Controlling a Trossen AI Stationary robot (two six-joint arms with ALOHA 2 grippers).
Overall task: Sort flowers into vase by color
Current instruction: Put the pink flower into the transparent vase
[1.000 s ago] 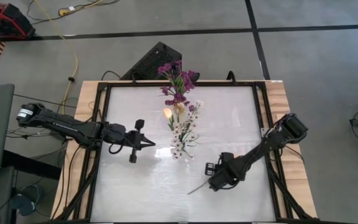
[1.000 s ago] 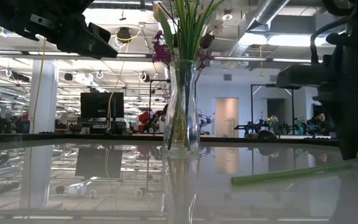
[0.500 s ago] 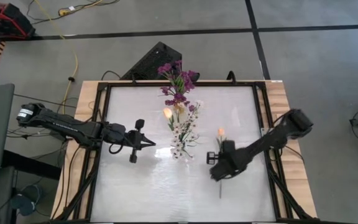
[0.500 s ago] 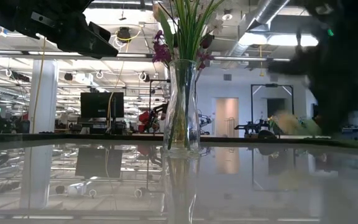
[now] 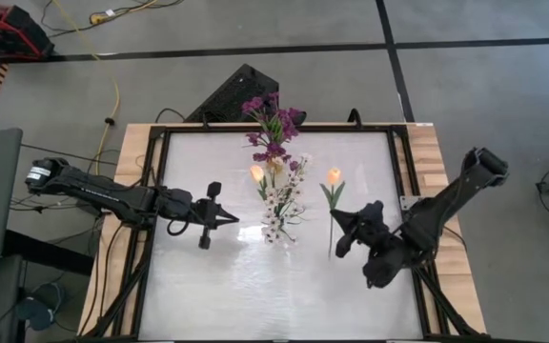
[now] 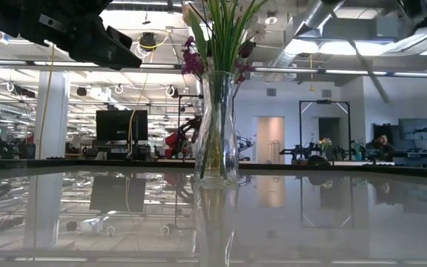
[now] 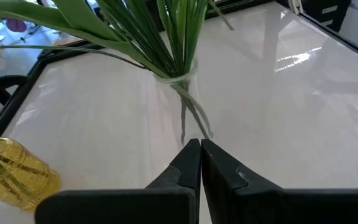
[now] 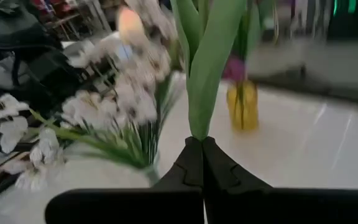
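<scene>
A clear glass vase (image 6: 216,126) stands mid-table, holding white blossom sprays (image 5: 279,211) and a peach tulip (image 5: 255,172). Behind it, a yellow vase (image 8: 242,106) holds purple sprays (image 5: 273,122). My right gripper (image 5: 339,232), to the right of the vases, is shut on another peach tulip (image 5: 333,176). My left gripper (image 5: 233,221) hovers shut to the left of the clear vase, pointing at it, with nothing between its fingers (image 7: 191,163). My right gripper pinches the tulip's green stem (image 8: 197,132) between its two fingers, just below the leaves, partway down from the bud. The fingers come from the table's right, nearly level, and lie across the stem. The tulip is lifted clear of the table, bud end up and leaning toward the far edge.
The glossy white table top (image 5: 255,295) has a dark raised frame (image 5: 403,191) around it. A black case (image 5: 236,90) lies beyond the far edge. Open surface shows along the near side and right of the vases.
My right gripper has taken the tulip's stem off the table, risen and rolled its wrist, moving toward the table's far edge. The tulip, which lay flat near the front, now hangs clear with its bud toward the far edge.
</scene>
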